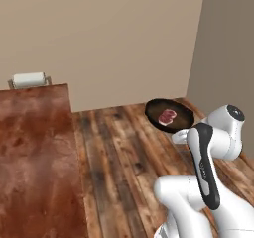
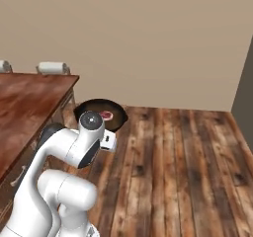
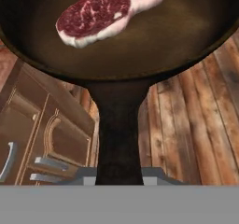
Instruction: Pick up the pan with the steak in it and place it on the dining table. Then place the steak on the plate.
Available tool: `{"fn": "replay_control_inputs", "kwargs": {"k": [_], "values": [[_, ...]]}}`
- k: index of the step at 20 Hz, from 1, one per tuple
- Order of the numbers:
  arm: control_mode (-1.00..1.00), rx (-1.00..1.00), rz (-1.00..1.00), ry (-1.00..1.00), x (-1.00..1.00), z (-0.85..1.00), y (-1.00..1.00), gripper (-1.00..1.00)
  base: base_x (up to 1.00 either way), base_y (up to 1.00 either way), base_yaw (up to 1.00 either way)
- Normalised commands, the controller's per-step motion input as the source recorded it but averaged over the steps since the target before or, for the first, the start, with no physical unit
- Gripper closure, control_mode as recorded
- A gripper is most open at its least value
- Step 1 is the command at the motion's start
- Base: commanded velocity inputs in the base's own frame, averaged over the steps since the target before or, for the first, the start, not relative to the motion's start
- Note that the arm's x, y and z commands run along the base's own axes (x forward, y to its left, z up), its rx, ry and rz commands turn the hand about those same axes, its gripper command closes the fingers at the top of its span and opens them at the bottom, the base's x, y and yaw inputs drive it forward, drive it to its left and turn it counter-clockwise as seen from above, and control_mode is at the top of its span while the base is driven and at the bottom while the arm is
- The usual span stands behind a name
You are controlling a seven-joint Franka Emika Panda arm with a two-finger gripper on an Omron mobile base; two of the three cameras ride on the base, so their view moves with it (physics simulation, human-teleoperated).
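The frying pan (image 3: 140, 45) is gripped by its handle in the clenched tool (image 3: 119, 174), raw steak (image 3: 109, 10) inside, held above the wood floor (image 2: 188, 157) beside the counter (image 1: 34, 148).

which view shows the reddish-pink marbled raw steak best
The hand view: the reddish-pink marbled raw steak lies close up in the round black frying pan, its marbling and pale fat edge clear. In the left base view it is a small pink patch in the pan; in the right base view the arm partly hides it.
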Motion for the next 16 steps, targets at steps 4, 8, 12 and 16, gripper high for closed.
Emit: {"fn": "replay_control_inputs", "kwargs": {"k": [4, 8, 12, 16], "values": [[1.0, 0.0, 0.0, 0.0, 0.0, 0.0, 0.0, 1.0, 1.0, -0.04, 0.0], [1.0, 0.0, 0.0, 0.0, 0.0, 0.0, 0.0, 1.0, 1.0, -0.05, 0.0], [1.0, 0.0, 0.0, 0.0, 0.0, 0.0, 0.0, 1.0, 1.0, -0.08, 0.0], [1.0, 0.0, 0.0, 0.0, 0.0, 0.0, 0.0, 1.0, 1.0, -0.1, 0.0]]}}
